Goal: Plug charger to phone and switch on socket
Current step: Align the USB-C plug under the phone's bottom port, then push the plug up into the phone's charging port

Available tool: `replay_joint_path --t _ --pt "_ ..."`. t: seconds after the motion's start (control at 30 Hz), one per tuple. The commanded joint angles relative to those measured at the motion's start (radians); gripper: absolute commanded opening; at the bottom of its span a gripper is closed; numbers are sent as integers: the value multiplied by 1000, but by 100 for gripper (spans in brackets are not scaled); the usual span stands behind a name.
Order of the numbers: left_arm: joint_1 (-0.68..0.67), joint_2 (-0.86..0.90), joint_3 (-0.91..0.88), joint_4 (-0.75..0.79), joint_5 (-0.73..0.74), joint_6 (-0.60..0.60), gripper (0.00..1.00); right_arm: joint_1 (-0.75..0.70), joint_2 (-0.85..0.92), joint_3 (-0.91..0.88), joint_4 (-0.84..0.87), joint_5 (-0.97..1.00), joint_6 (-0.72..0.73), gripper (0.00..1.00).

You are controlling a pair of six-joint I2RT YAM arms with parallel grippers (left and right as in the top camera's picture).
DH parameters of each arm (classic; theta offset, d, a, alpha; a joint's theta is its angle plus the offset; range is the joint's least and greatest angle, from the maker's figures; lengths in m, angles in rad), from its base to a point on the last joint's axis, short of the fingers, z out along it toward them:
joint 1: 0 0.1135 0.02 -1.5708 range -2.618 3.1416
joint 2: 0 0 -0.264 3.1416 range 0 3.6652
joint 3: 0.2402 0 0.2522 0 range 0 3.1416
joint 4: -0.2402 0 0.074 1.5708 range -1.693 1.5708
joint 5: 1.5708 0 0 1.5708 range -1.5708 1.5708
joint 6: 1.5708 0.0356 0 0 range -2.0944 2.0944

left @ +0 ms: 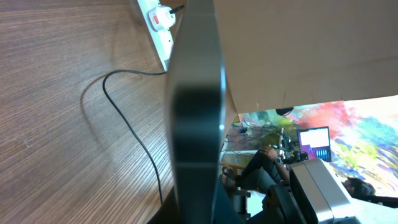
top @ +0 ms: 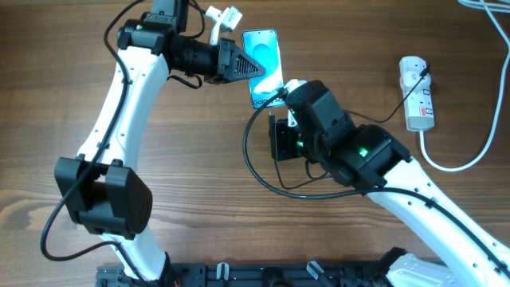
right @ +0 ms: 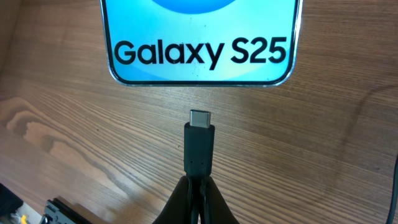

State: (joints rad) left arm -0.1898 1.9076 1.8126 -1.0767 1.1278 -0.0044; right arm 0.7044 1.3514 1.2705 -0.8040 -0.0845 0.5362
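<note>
One phone [top: 267, 48], one charger [right: 199, 146], one socket [top: 417, 94] and two pincers, all at a wooden table [top: 191, 159]. The right pincer [right: 198, 190], pressed together, pinches the charger's connector. Its metal tip points at the phone's bottom edge, just short of touching. The left pincer [top: 243, 64] overlaps the phone's left side; it is closed on the phone. The socket lies well apart, far right.

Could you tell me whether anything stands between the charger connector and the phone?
Nothing visible does: only open air separates the black charger connector, pinched in the right gripper, from the bottom edge of the cyan-screened flat phone.
</note>
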Motion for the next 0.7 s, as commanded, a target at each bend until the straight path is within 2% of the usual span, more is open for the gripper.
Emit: replay_joint_path --t 0.0,0.67 --pt "4 -7 4 0 76 21 4 3 -13 25 3 21 -13 5" --pt "4 -7 4 -11 76 27 4 3 -13 25 26 32 -32 4"
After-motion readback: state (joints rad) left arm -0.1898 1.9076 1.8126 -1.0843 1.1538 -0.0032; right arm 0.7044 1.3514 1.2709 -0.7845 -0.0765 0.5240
